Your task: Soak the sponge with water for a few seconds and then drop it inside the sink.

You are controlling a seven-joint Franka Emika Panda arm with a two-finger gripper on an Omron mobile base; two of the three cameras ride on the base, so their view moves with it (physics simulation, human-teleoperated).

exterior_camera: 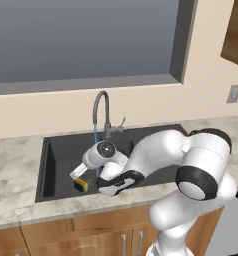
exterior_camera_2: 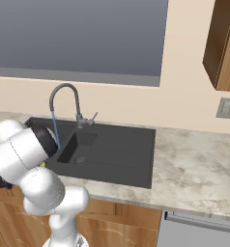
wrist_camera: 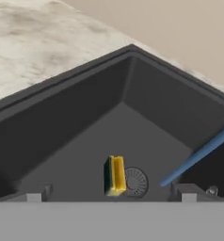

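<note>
End effector (wrist_camera: 111, 196) spread, empty — sponge (wrist_camera: 116, 175) just ahead at 12 o'clock, falling in mid-air, long axis pointing away.

One sponge (wrist_camera: 116, 175) is falling into one dark sink (exterior_camera: 56, 150) at centre frame, beneath one faucet (exterior_camera: 102, 112) running one stream of water (exterior_camera: 96, 134); one wall outlet (exterior_camera: 234, 93) sits upper right.

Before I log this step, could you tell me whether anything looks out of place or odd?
Only the sponge: it is in mid-air, falling towards the sink floor, while water runs past it.
</note>
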